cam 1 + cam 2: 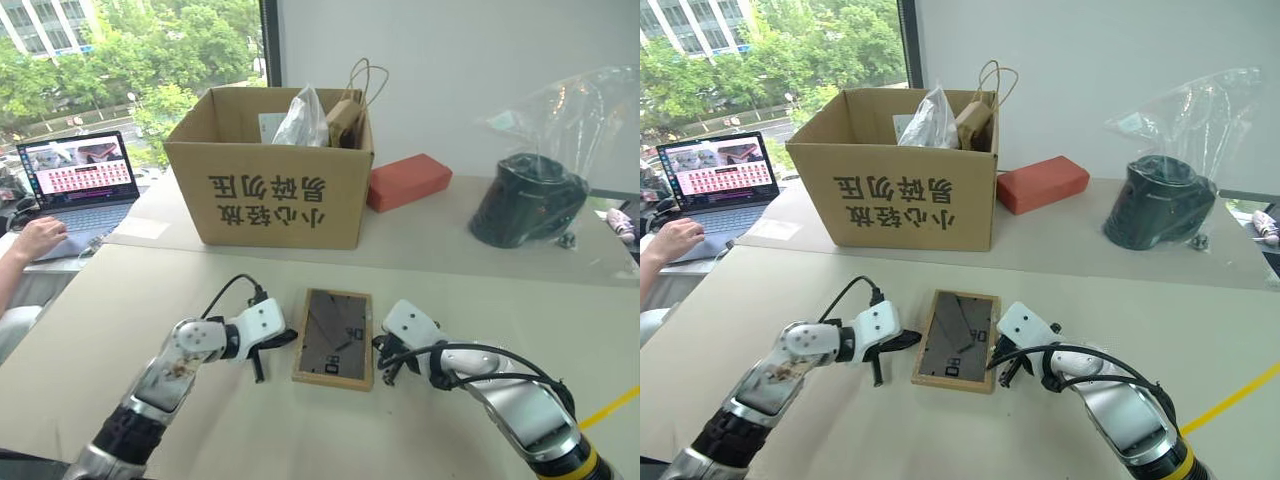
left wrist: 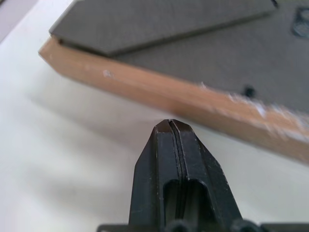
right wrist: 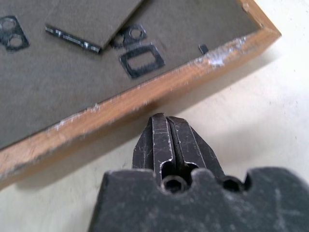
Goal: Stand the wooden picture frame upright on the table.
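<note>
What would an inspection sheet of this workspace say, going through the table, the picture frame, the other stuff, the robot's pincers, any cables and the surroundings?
Surface: beige table, bare in front.
Job's things: wooden picture frame lies flat, grey backing up, stand folded; not yet upright.
Clutter: cardboard box holding bags, red-orange box, black object under clear plastic, all at the far side.
Grippers: left gripper shut, beside the frame's left edge; right gripper shut, beside its right edge; neither holds it.
Cables: black cables loop over both wrists.
Surroundings: laptop with a person's hand on it; window with trees; white wall.
</note>
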Robot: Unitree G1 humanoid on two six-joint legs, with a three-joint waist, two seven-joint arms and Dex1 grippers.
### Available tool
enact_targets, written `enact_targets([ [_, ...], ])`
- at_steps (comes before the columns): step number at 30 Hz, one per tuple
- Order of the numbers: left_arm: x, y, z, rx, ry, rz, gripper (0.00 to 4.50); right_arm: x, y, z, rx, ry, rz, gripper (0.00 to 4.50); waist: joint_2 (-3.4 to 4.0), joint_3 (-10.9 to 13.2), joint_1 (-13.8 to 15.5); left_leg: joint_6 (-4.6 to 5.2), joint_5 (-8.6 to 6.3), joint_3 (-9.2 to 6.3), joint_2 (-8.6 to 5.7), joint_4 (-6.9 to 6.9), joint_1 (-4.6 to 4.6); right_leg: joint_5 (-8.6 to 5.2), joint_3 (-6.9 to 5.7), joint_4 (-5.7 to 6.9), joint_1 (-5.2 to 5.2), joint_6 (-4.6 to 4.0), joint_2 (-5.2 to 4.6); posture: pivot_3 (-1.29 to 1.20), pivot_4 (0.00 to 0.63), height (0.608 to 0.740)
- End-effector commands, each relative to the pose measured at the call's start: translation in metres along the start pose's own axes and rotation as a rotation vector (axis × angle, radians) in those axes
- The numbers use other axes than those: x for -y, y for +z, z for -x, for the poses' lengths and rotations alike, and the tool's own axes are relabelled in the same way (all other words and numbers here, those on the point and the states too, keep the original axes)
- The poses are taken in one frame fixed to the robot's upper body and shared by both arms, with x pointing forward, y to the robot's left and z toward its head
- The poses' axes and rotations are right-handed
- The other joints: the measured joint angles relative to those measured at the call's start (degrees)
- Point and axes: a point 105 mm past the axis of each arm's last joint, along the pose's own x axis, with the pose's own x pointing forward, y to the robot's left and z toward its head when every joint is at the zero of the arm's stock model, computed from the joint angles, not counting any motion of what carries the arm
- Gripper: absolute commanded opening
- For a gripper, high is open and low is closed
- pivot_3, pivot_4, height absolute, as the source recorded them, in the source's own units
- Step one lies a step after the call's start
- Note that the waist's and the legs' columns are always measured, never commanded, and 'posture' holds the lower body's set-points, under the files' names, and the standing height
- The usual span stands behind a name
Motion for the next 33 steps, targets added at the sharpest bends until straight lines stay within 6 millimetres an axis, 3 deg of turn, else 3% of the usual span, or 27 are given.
enact_targets([
  [1, -0.008, -0.009, 0.022, -0.022, 0.048, -0.05, 0.53, 0.001, -0.022, 0.003, -0.085, 0.0, -0.038, 0.0, 0.0, 0.0, -0.06, 0.0, 0.0, 0.0, 0.0, 0.0, 0.02, 0.0, 0.0, 0.0, 0.01, 0.01, 0.0, 0.0, 0.15, 0.74],
  [3, -0.012, -0.015, 0.029, -0.032, 0.062, -0.131, 1.1, 0.002, -0.023, 0.005, -0.085, -0.001, -0.043, 0.0, -0.01, 0.0, 0.05, 0.0, 0.0, 0.0, 0.0, 0.02, 0.02, -0.02, 0.0, 0.02, 0.01, 0.03, 0.0, 0.0, 0.15, 0.74],
  [7, -0.019, -0.009, 0.035, 0.055, 0.104, -0.541, 2.64, -0.003, -0.02, 0.005, -0.065, 0.016, -0.071, 0.0, -0.04, -0.02, 0.28, 0.0, 0.0, 0.01, 0.0, 0.03, 0.04, -0.13, -0.01, 0.0, 0.03, 0.22, -0.01, 0.0, 0.15, 0.74],
  [10, -0.007, -0.004, 0.031, 0.194, 0.079, -0.888, 3.63, -0.006, -0.014, 0.004, -0.039, 0.028, -0.09, 0.0, -0.08, -0.04, 0.47, 0.0, 0.0, 0.01, 0.0, 0.02, 0.01, 0.03, -0.01, -0.04, 0.02, -0.04, -0.01, 0.0, 0.15, 0.74],
  [12, 0.002, -0.011, 0.028, 0.238, 0.034, -0.971, 4.31, -0.006, -0.013, 0.003, -0.039, 0.027, -0.092, 0.0, -0.11, -0.06, 0.39, 0.0, 0.0, 0.01, 0.0, 0.01, 0.0, 0.04, -0.01, -0.06, 0.02, -0.06, -0.01, 0.0, 0.15, 0.74],
  [15, 0.01, -0.013, 0.021, 0.309, -0.011, -1.039, 4.31, -0.006, -0.011, 0.003, -0.037, 0.026, -0.095, 0.0, -0.09, -0.08, 0.24, 0.0, 0.0, 0.01, -0.01, -0.02, 0.01, 0.03, -0.01, -0.07, 0.02, -0.05, -0.01, 0.0, 0.15, 0.74],
  [23, 0.031, -0.012, -0.025, 0.398, -0.141, -1.1, 4.31, -0.018, -0.001, -0.001, -0.02, 0.057, -0.114, 0.0, 0.01, -0.62, 0.65, 0.0, 0.0, 0.01, -0.05, 0.04, 0.11, -0.11, -0.02, -0.02, 0.17, 0.24, -0.02, 0.0, 0.15, 0.74],
  [33, 0.031, -0.007, -0.038, 0.439, -0.148, -1.134, 4.31, -0.017, 0.008, -0.005, -0.01, 0.043, -0.129, 0.0, 0.33, -0.97, 0.53, -0.01, 0.0, 0.01, -0.04, 0.04, 0.26, -0.22, -0.01, 0.04, 0.27, 0.43, -0.02, 0.0, 0.15, 0.74],
])
